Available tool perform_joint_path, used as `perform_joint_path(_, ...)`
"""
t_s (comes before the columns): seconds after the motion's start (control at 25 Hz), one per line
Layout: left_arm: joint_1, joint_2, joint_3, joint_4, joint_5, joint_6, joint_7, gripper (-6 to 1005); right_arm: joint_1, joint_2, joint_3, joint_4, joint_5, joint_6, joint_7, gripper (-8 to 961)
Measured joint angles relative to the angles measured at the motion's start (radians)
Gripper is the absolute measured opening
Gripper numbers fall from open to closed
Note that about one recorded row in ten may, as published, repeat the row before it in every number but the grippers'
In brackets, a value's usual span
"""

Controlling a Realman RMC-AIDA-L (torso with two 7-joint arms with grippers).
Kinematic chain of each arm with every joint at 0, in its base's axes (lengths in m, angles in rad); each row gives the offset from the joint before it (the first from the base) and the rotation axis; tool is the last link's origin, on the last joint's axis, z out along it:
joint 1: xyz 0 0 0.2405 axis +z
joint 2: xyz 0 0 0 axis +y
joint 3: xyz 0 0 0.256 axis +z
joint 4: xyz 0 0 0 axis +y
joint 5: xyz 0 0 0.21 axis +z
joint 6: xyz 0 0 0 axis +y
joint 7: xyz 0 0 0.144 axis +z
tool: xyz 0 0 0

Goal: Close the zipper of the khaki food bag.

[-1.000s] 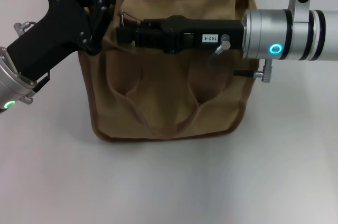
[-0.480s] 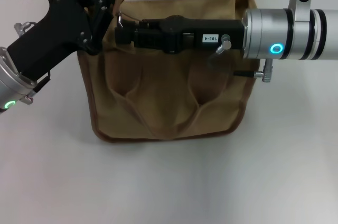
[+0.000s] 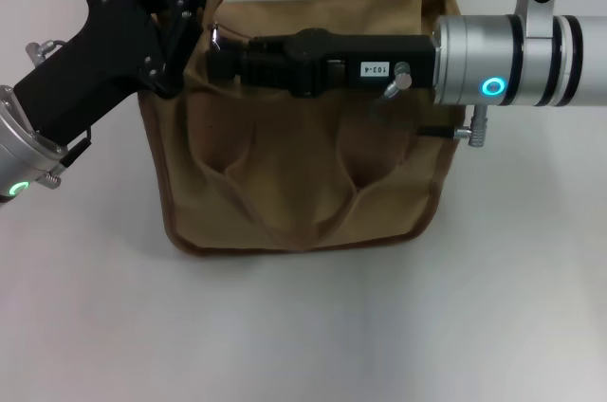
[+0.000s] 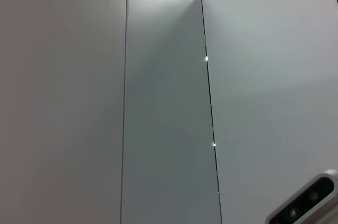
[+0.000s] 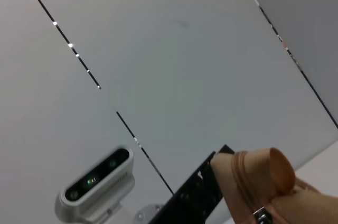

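The khaki food bag stands on the white table in the head view, with its handles hanging down the front. My left gripper is at the bag's upper left corner, shut on the fabric end tab there. That tab also shows in the right wrist view. My right gripper lies across the bag's top, pointing left, and is closing at the small silver zipper pull near the left end. The right arm hides most of the zipper line.
The white table extends in front of the bag and to both sides. The left wrist view shows grey wall panels and part of a camera. The right wrist view shows wall panels and the left arm's wrist camera.
My right gripper has closed slightly. The left gripper and the bag have stayed in place.
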Motion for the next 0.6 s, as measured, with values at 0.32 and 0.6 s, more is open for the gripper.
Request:
perform_joint_path(0.32, -0.001, 0.0, 0.004, 0.0, 0.001, 0.008, 0.0, 30, 0.013, 0.0, -0.053, -0.002, 0.002, 0.017, 0.0, 271)
perform_joint_path(0.6, 0.004, 0.0, -0.003, 0.0, 0.0, 0.008, 0.0, 30, -0.005, 0.0, -0.044, -0.005, 0.011, 0.018, -0.001, 90)
